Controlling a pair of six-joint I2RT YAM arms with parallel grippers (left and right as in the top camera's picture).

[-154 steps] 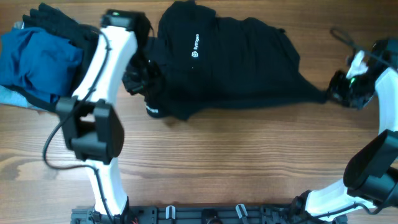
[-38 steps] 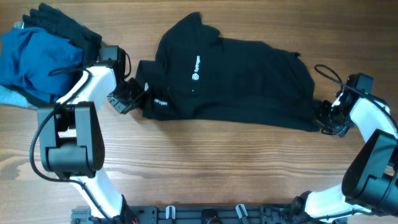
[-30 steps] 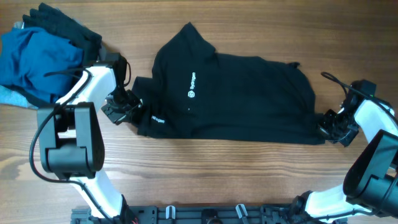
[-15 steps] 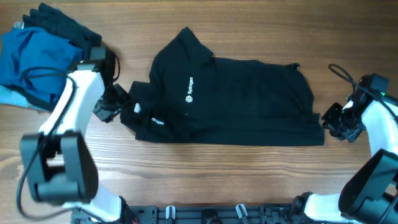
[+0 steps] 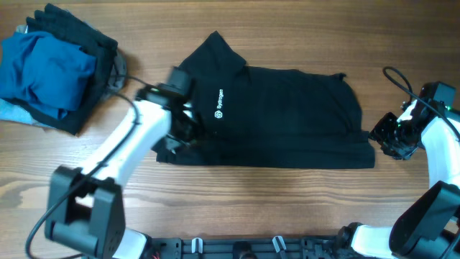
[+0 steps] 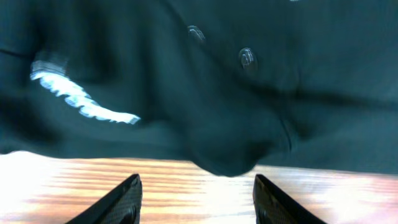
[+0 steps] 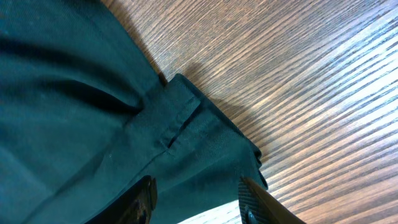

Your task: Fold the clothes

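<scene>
The clothes, a black collared shirt [image 5: 287, 108] with a small white logo [image 5: 219, 103], lie spread flat across the middle of the table. My left gripper [image 5: 178, 134] hovers over the shirt's left edge. In the left wrist view the left gripper [image 6: 196, 202] stands open over bare wood, just short of the shirt [image 6: 205, 74] with its white print [image 6: 81, 102] and buttons [image 6: 247, 57]. My right gripper [image 5: 387, 137] sits at the shirt's right lower corner. The right wrist view shows the right gripper [image 7: 196, 202] open, its jaws apart above the hem corner [image 7: 186, 124].
A pile of folded garments lies at the back left: a bright blue one [image 5: 43, 68], a black one [image 5: 75, 32] and a grey cloth [image 5: 14, 111]. A thin cable [image 5: 395, 75] loops by the right arm. Bare wood [image 5: 273, 208] runs along the front.
Both grippers have opened and let go of the shirt, which now lies flat. The left arm swung right, over the shirt's left part. The right gripper moved down and slightly toward the front.
</scene>
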